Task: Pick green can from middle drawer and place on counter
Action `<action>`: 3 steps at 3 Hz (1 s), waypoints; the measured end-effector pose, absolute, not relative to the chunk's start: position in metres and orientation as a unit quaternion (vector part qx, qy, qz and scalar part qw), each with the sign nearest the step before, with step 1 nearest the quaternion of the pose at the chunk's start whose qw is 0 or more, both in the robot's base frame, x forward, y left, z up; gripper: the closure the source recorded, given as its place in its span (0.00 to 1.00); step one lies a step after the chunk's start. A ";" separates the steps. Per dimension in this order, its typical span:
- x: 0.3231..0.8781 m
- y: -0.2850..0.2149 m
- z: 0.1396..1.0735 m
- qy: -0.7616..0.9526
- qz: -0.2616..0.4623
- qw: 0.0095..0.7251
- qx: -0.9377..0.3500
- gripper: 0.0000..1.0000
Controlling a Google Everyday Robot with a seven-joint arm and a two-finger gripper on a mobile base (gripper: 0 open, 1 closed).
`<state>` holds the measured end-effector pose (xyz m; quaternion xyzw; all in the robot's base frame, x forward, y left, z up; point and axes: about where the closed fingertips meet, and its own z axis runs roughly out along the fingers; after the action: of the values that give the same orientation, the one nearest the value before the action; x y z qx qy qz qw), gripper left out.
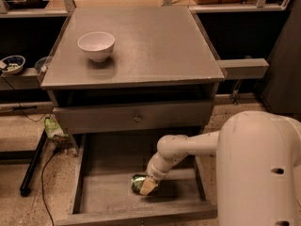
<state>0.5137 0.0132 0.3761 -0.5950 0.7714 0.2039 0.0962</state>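
A speckled pale floor and dark shelving surround a grey drawer cabinet that fills the middle of the frame. Its counter [155, 41] takes up the upper centre, with a white bowl [96, 45] standing at its upper left. Below it is a shut drawer front [136, 117] with a small round knob. Under that, a drawer [106, 194] is pulled out toward the bottom edge of the frame. The green can [137, 182] lies on the drawer floor, about midway across. The white arm [188, 147] reaches in from the lower right, and the gripper [148, 186] is down at the can, touching its right side. Whether it is clamped on the can or merely against it cannot be told
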 end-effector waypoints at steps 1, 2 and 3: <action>0.514 0.013 0.376 0.771 0.204 0.096 -0.595 0.63; 0.514 0.013 0.376 0.771 0.204 0.096 -0.595 0.94; 0.513 0.013 0.377 0.772 0.204 0.095 -0.595 1.00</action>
<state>0.5131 0.0133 0.3766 -0.5946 0.7718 0.2042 0.0953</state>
